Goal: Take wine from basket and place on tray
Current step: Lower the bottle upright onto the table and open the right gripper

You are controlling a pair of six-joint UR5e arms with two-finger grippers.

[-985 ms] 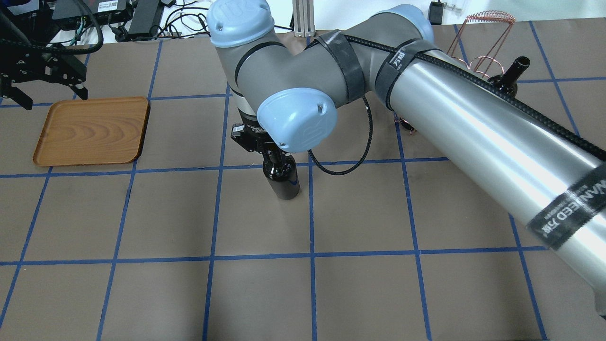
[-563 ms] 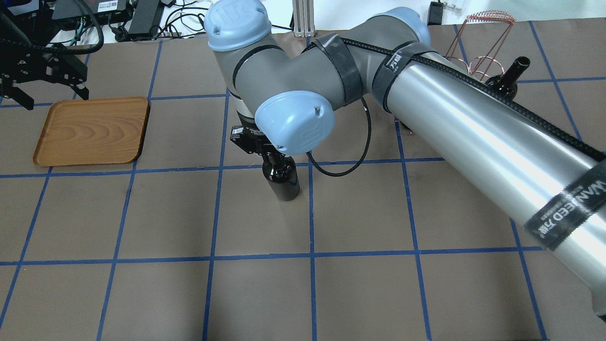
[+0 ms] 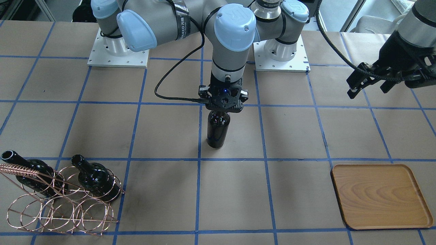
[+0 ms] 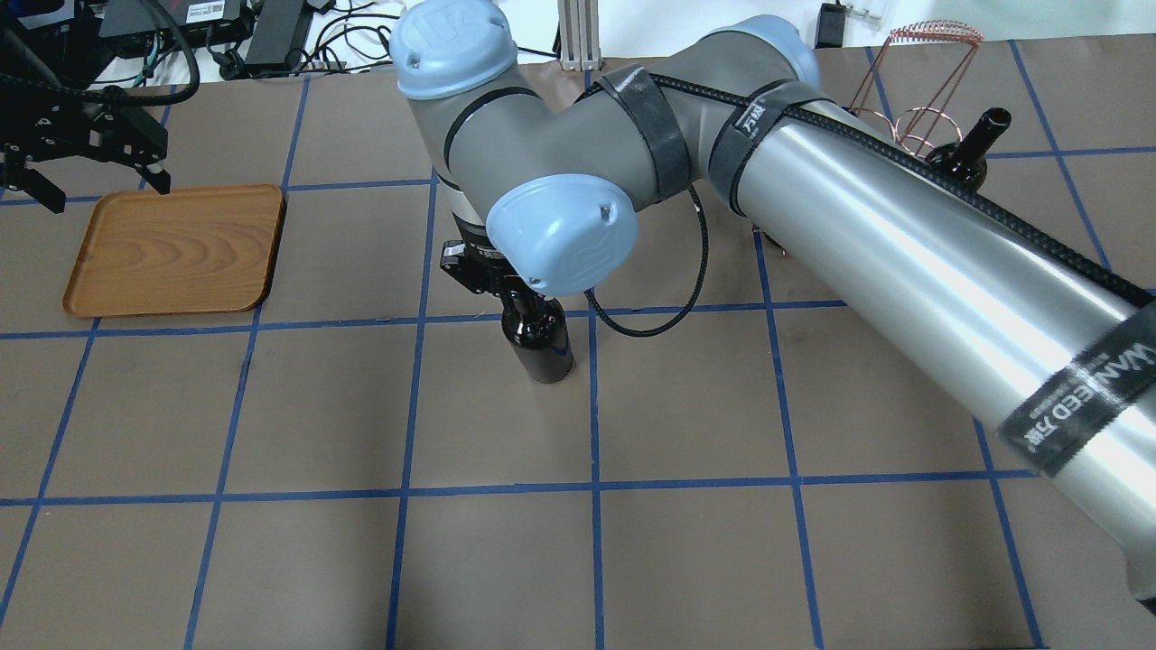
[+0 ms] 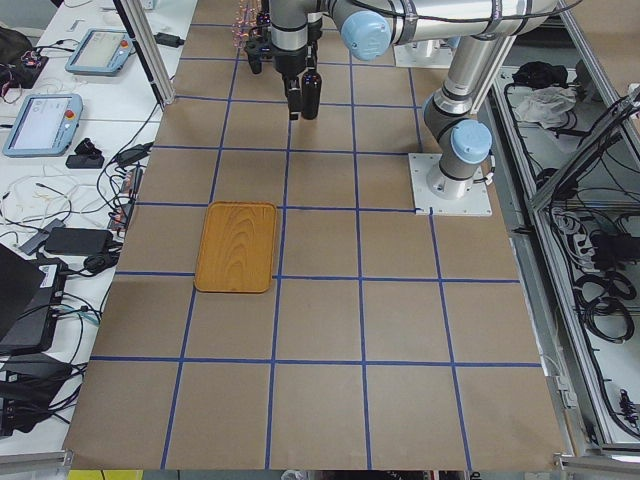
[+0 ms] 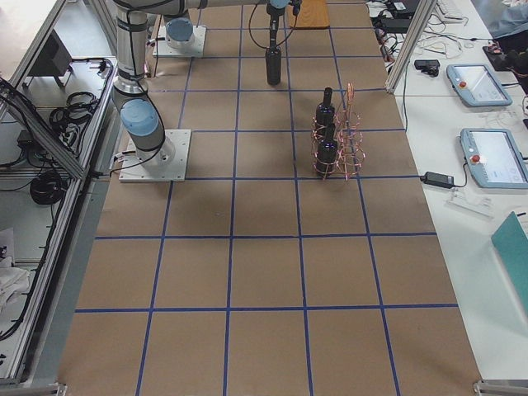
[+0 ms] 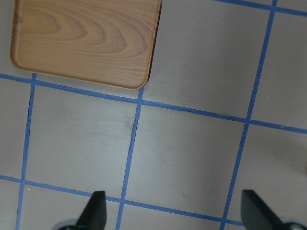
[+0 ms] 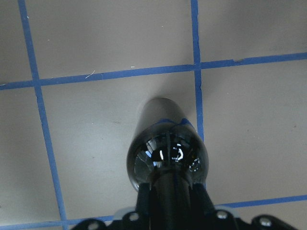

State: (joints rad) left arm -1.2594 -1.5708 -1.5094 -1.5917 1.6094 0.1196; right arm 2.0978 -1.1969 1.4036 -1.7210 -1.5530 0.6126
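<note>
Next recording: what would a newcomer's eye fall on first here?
The right gripper holds a wine bottle upright by its neck at mid-table. Two more bottles rest in the copper wire basket on the robot's right side, and the wooden tray sits on its left, near the open left gripper.

wine neck hidden inside right pincer | overhead: basket mostly hidden behind right arm

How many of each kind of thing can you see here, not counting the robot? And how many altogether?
Copper-coloured wire basket: 1
Glossy dark glass wine bottles: 3 (one upright, its neck in the right gripper, bottle at; two in the basket)
Flat brown wooden tray: 1
Total: 5
</note>
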